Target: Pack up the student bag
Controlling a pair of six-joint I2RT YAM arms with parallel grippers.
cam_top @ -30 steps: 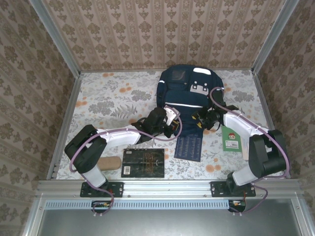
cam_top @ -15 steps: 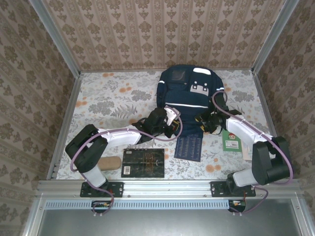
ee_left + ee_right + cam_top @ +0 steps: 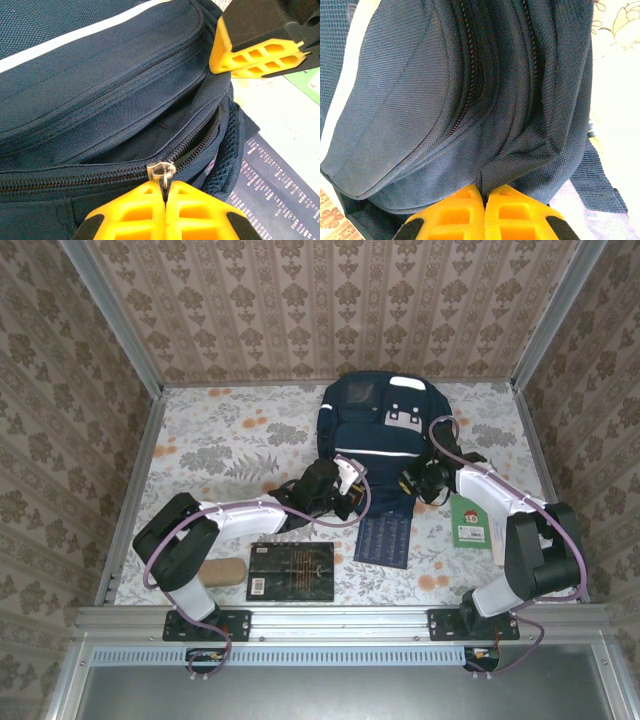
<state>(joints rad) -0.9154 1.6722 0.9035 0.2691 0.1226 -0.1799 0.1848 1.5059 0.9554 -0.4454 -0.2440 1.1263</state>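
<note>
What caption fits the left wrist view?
Left gripper shut on the zipper pull of the navy student bag.

No text legible anywhere, rows of fine white print on the navy sheet too small to read, white label on the black book blurred, red-and-white mark on the green card unreadable, white patches on the student bag indistinct

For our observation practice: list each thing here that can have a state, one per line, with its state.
student bag, lying flat, main zip partly open.
left gripper, shut on the zip pull.
right gripper, shut on the bag's fabric.
black book, closed, lying flat.
</note>
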